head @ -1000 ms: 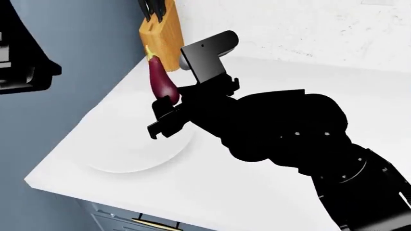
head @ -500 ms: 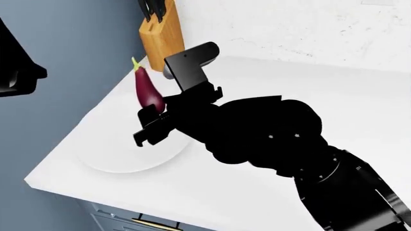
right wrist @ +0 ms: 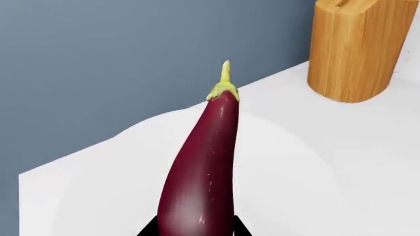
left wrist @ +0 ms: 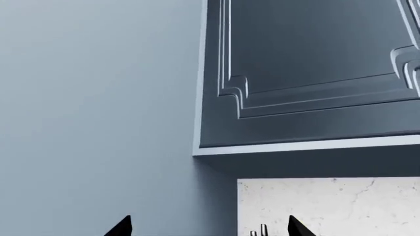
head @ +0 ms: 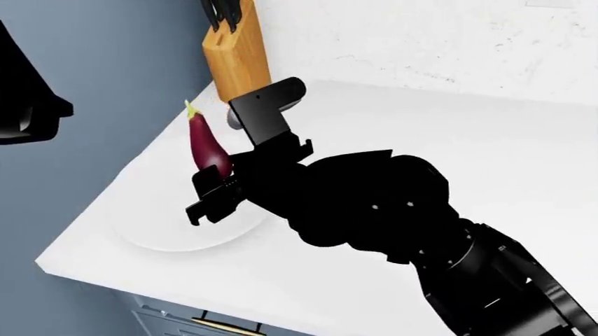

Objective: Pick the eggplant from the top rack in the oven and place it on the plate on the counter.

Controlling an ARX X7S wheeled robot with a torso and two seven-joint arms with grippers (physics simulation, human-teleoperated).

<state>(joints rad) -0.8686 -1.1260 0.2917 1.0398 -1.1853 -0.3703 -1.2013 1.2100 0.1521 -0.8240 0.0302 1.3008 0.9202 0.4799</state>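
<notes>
The purple eggplant with its yellow-green stem cap stands almost upright in my right gripper, which is shut on its lower end. It hangs a little above the far edge of the white plate on the white counter. In the right wrist view the eggplant rises from between the gripper's jaws, over the plate. My left gripper is open and empty, raised and facing the wall. The oven and the top rack are out of view.
A wooden knife block stands at the counter's back left corner, just behind the eggplant; it also shows in the right wrist view. A blue-grey wall lies left of the counter. An upper cabinet hangs above. My left arm is at the left edge.
My right gripper has moved left and lower with the eggplant, away from the knife block and over the plate's far edge. The left arm has barely shifted.
</notes>
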